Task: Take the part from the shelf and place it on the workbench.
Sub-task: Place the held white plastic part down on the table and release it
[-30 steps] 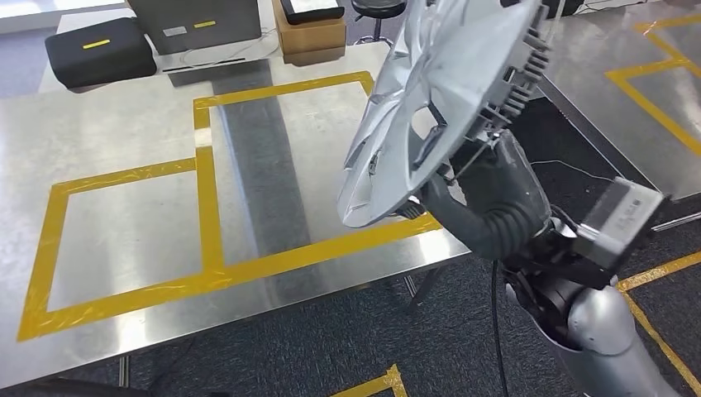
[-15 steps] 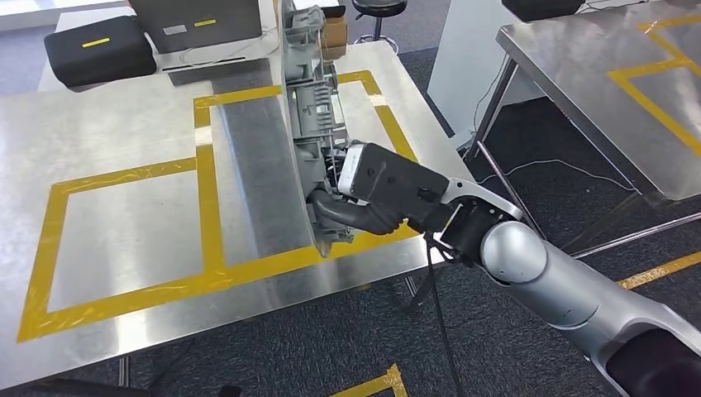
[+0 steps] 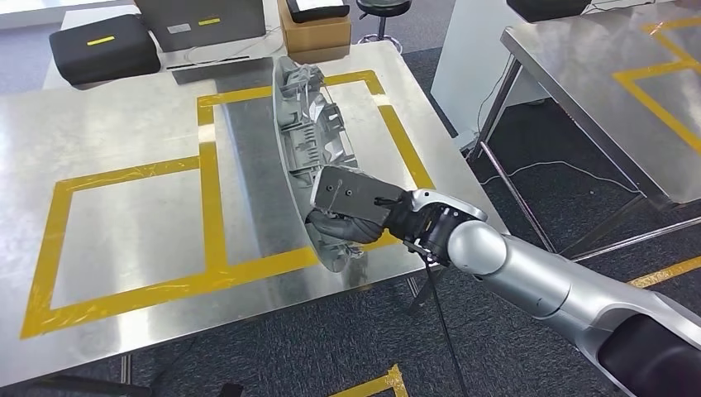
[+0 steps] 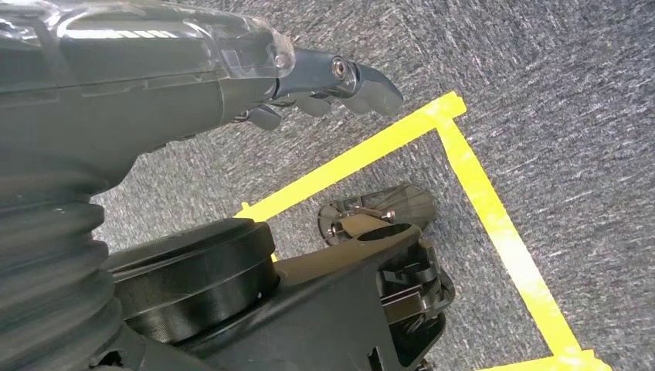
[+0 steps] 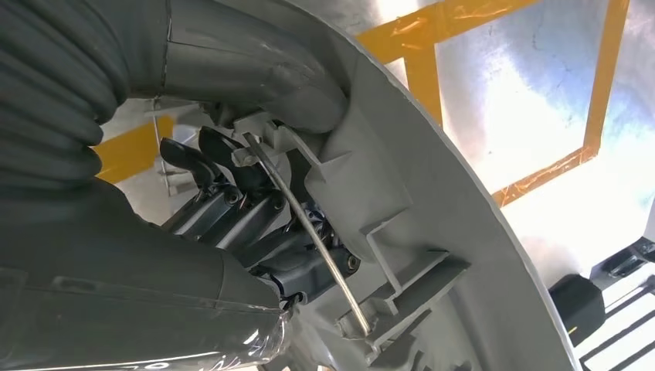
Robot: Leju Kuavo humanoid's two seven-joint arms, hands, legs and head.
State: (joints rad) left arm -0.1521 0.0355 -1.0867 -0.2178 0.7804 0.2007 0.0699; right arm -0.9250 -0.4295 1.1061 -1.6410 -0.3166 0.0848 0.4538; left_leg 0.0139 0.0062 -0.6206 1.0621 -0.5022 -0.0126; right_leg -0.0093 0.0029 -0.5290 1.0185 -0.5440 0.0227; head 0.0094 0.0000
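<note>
1. Steel workbench (image 3: 124, 124) – marked with yellow tape rectangles (image 3: 207, 178); taken as the landmark for every entry below.
2. Silver right arm (image 3: 537, 285) – reaching in across the workbench's near right corner.
3. Grey wheel cover (image 3: 304, 132) – the part; standing on edge over the workbench, lower rim at or just above the near tape line, contact not discernible; ribbed inner face with clips turned toward the workbench's right edge.
4. Second steel table (image 3: 579, 74) – well apart from the workbench, off its right side, also carrying yellow tape.
5. Black case (image 3: 103, 45) with a yellow stripe – beyond the workbench's far left corner.
6. Grey box (image 3: 202, 21) – beyond the workbench's far edge, beside the black case.
7. Cardboard box (image 3: 312, 37) – beyond the workbench's far edge, near its right corner.
8. Right hand (image 3: 343, 219) – clamped on the wheel cover's lower rim above the workbench's near edge; in the right wrist view, thumb (image 5: 255, 77) pressed on the rim and dark fingers (image 5: 224, 170) hooked behind the wire ring (image 5: 309, 232).
9. Left hand (image 4: 309, 85) – off the workbench, hanging over grey carpet (image 4: 541, 93); nothing held, fingers loosely extended.
</note>
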